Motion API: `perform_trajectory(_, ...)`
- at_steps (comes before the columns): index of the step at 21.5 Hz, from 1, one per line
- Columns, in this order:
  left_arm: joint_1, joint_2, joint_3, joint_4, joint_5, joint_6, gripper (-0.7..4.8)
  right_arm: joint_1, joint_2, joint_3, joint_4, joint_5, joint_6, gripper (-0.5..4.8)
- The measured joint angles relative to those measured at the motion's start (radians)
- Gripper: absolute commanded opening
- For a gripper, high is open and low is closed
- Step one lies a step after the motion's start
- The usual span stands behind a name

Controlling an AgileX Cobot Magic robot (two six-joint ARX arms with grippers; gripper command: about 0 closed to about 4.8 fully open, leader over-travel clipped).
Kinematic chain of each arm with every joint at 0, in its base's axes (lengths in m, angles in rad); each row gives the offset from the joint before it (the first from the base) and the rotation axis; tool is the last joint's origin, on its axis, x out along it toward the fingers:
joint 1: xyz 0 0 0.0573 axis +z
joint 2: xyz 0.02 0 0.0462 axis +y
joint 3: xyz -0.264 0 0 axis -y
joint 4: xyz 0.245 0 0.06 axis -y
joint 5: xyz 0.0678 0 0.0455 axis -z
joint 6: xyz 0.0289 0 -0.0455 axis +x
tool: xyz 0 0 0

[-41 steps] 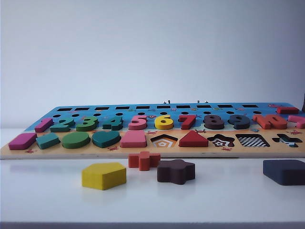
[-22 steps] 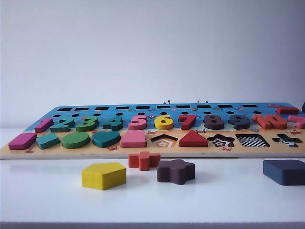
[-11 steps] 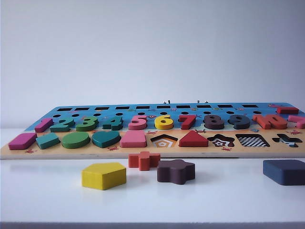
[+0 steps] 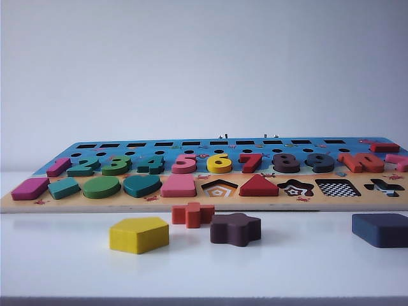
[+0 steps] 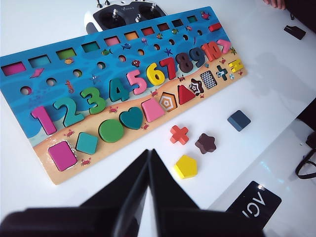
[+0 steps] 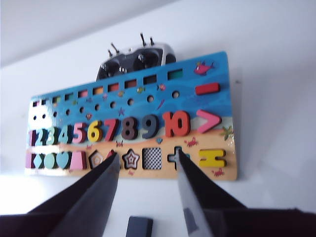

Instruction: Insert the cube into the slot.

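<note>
The cube (image 4: 380, 229) is a flat navy block lying on the white table in front of the board's right end. It also shows in the wrist views as the cube (image 5: 239, 120) and the cube (image 6: 138, 227). The slot (image 4: 337, 189), with a checkerboard bottom, stands empty in the puzzle board (image 4: 159, 203). The slot (image 5: 208, 80) and the slot (image 6: 152, 158) show in both wrist views too. My left gripper (image 5: 149, 152) is shut and empty, high above the table's near side. My right gripper (image 6: 148, 154) is open and empty, hovering above the cube. Neither gripper shows in the exterior view.
A yellow pentagon (image 4: 138, 234), an orange cross (image 4: 192, 214) and a brown star (image 4: 235, 229) lie loose in front of the board. A radio controller (image 5: 126, 15) sits behind the board. A black plate (image 5: 254, 205) lies at the table's edge.
A thin dark sliver at the exterior view's right edge has gone from the frame. The blocks and the board have not moved.
</note>
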Motion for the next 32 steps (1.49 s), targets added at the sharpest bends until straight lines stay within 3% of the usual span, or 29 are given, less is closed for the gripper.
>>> perform_trajectory(2, 0.000, 0.000, 0.000, -0.001, 0.001, 0.000, 0.07, 0.000, 0.092, 0.085, -0.096, -0.080, -0.029, 2.35)
perform_trajectory(4, 0.000, 0.000, 0.000, -0.002, 0.002, 0.000, 0.07, 0.008, 0.206, 0.154, -0.205, -0.194, -0.063, 2.84)
perform_trajectory(6, 0.000, 0.000, 0.000, -0.002, 0.002, 0.000, 0.07, 0.082, 0.296, 0.164, -0.320, -0.204, -0.107, 3.09)
perform_trajectory(11, 0.000, 0.000, 0.000, -0.002, 0.002, 0.000, 0.07, 0.334, 0.416, 0.162, -0.327, -0.078, -0.054, 3.15)
perform_trajectory(14, 0.000, 0.000, 0.000, -0.001, 0.002, 0.000, 0.07, 0.577, 0.518, 0.159, -0.211, 0.094, 0.100, 3.16)
perform_trajectory(18, 0.000, 0.000, 0.000, -0.002, 0.002, 0.000, 0.07, 0.748, 0.681, 0.159, -0.115, 0.232, 0.283, 3.14)
perform_trajectory(23, 0.000, 0.000, 0.000, -0.002, 0.002, 0.000, 0.06, 0.756, 0.820, 0.159, -0.008, 0.249, 0.364, 2.72)
perform_trajectory(28, 0.000, 0.000, 0.000, -0.002, 0.002, 0.000, 0.07, 0.750, 0.848, 0.158, -0.121, 0.258, 0.397, 2.71)
perform_trajectory(30, 0.000, 0.000, 0.000, -0.002, 0.002, 0.000, 0.06, 0.750, 0.847, 0.158, -0.124, 0.262, 0.411, 2.93)
perform_trajectory(32, 0.000, 0.000, 0.000, -0.002, 0.002, 0.000, 0.06, 0.751, 0.848, 0.158, -0.133, 0.263, 0.418, 3.50)
